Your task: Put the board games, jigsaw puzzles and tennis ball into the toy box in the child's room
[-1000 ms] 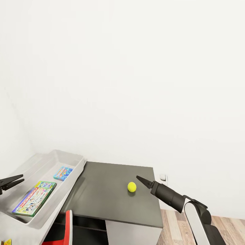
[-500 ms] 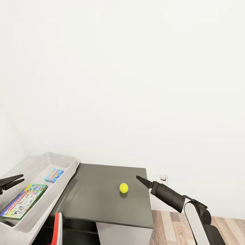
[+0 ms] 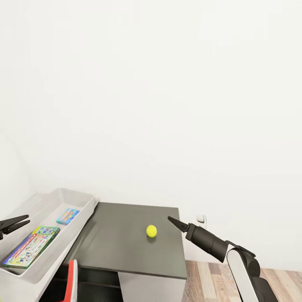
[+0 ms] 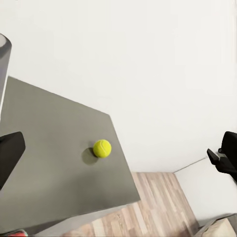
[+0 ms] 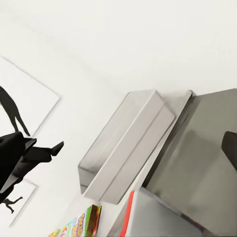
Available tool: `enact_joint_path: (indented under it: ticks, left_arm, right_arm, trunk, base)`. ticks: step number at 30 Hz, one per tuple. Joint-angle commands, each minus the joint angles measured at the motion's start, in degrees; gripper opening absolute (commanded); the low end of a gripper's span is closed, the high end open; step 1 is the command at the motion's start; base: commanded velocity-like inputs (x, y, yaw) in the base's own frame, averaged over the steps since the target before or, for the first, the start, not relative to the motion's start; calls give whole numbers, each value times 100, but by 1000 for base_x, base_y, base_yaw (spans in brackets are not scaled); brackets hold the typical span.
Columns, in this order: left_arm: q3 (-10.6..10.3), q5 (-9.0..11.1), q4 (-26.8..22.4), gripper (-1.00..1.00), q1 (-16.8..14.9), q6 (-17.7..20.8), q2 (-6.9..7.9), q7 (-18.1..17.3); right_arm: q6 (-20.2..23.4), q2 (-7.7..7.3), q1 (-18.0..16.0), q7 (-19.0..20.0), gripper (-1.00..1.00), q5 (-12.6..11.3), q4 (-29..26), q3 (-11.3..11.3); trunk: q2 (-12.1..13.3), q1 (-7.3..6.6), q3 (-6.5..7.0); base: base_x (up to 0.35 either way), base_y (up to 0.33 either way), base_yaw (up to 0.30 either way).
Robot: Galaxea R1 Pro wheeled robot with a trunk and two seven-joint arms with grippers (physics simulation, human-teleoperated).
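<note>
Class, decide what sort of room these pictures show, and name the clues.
Probably a child's room: a light grey toy bin holding a colourful board game box, a yellow-green tennis ball on a dark grey desk top.

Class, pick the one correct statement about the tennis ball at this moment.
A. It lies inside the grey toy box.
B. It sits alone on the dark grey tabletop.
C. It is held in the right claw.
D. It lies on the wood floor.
B: the tennis ball rests on the dark grey tabletop, apart from the right claw and outside the toy box.
</note>
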Motion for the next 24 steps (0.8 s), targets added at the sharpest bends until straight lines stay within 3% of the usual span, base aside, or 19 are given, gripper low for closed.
enact_joint_path:
  ticks: [1,24]
  left_arm:
    - [-1,-4,1,100,-3,61,1,-24]
    - [-2,-4,-28,100,-5,61,3,-24]
  right_arm:
    - [33,5,-5,15,100,-6,-1,-12]
    - [25,6,-5,15,100,-7,-1,-13]
  trunk:
    - [-11,1,-3]
    - [-11,1,217]
  base:
    - [-181,-1,-1]
    - [-111,-23,36]
